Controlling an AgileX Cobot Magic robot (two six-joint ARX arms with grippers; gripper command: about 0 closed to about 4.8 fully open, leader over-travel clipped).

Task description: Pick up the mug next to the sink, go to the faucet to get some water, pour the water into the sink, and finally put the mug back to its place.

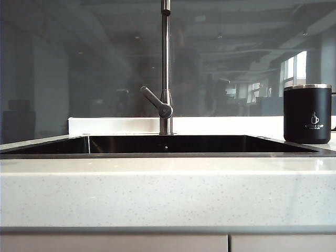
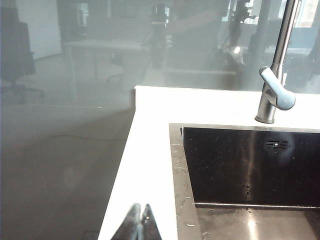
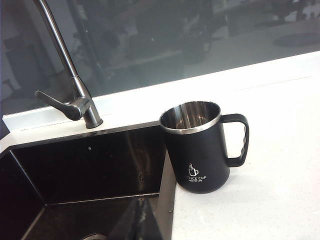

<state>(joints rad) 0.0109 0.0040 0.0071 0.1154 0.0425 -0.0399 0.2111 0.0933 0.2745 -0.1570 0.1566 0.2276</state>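
The black mug (image 1: 307, 113) with a steel rim stands upright on the white counter at the sink's right end; neither gripper shows in the exterior view. In the right wrist view the mug (image 3: 199, 146) is empty, its handle turned away from the sink (image 3: 85, 170). My right gripper (image 3: 140, 205) is shut and empty, hovering over the sink's edge short of the mug. The faucet (image 1: 166, 68) rises behind the sink (image 1: 163, 145), lever angled left. My left gripper (image 2: 140, 210) is shut and empty over the counter at the sink's left edge (image 2: 176, 175). No water runs.
A glass panel (image 1: 79, 63) stands behind the counter and reflects the room. The white speckled counter (image 1: 168, 184) runs along the front, with cabinet fronts below. Droplets lie on the sink's metal rim (image 2: 186, 210) in the left wrist view.
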